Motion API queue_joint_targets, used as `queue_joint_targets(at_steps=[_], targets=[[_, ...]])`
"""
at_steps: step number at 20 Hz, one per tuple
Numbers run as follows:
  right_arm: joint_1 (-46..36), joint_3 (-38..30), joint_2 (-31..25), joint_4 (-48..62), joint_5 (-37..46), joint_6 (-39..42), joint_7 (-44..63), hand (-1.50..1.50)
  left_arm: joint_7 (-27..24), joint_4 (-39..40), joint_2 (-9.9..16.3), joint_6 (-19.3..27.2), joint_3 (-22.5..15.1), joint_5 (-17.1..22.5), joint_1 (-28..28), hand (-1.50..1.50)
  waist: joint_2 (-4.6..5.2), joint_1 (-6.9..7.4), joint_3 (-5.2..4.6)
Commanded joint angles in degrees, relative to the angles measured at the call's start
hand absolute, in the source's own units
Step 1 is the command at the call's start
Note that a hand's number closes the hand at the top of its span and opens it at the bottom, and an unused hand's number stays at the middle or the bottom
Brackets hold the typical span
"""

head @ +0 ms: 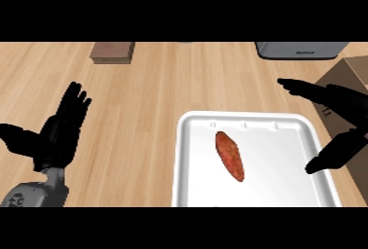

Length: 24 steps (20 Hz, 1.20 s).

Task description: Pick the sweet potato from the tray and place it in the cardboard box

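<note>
In the head view, the sweet potato (230,156) lies lengthwise on the white tray (302,127) at near right, touched by neither hand. The right hand (336,104) hovers spread wide over the tray's right edge, beside the cardboard box (353,73). The left hand (60,131) rests open at left, fingers up.
</note>
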Motion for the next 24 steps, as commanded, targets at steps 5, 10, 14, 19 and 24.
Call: queue_joint_targets(at_steps=[5, 10, 14, 19, 24], targets=[[-3.09, 5.38, 9.15, -3.32, 6.73, -3.99, 12.09, -1.50, 3.96, -3.66, 0.67, -2.20, 2.13, -0.56, 0.32, 0.00, 0.08, 0.47, 0.03], [0.16, 3.52, 12.82, -3.33, 7.07, -1.33, 11.94, -1.50, -1.79, 1.11, -2.15, -5.27, 3.68, -1.92, 1.80, 0.00, 0.12, 0.19, 0.03], [-1.29, 3.86, 15.12, 0.48, 11.42, -0.60, 10.80, -1.50, 0.17, -0.01, -1.56, -5.96, 6.10, -1.95, 1.15, 0.00, 0.16, 0.37, 0.03], [-0.93, 5.68, 19.72, -0.61, 17.19, -3.45, 11.45, -1.50, 1.56, 2.80, -3.48, -5.59, 6.22, -3.72, -2.94, 0.00, 0.19, 0.09, 0.03], [5.29, 3.26, 18.90, -6.22, 17.75, 0.26, 11.44, -1.50, 1.01, -1.89, -3.54, -8.31, 7.39, -4.06, 3.04, 0.00, 0.06, 0.10, 0.03]])
